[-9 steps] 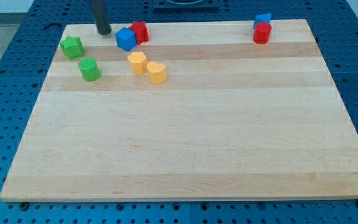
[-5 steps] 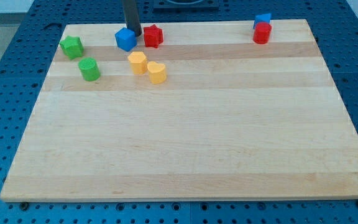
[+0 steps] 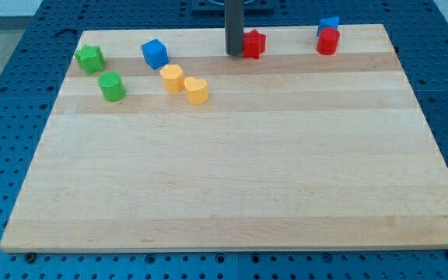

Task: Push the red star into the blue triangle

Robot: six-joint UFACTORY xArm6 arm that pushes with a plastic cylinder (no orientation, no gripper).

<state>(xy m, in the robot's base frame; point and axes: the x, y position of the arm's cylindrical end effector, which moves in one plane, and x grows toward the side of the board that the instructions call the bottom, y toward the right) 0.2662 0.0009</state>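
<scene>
We find the red star (image 3: 253,43) near the top edge of the surface (image 3: 232,171), right of centre. The blue triangle (image 3: 328,25) sits well to its right, just behind a red block (image 3: 327,41); bare wood lies between. Blue cube (image 3: 155,53), two yellow blocks (image 3: 172,78) (image 3: 196,91) and two green blocks (image 3: 89,58) (image 3: 112,86) sit left. My tip (image 3: 234,53) touches the star's left side, rod upright; this tool has no jaws.

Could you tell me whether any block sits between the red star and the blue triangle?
Nothing visible does. My tip sits against the red star on its left; the board is bare from there to the blue triangle. A red block sits just in front of the triangle.
</scene>
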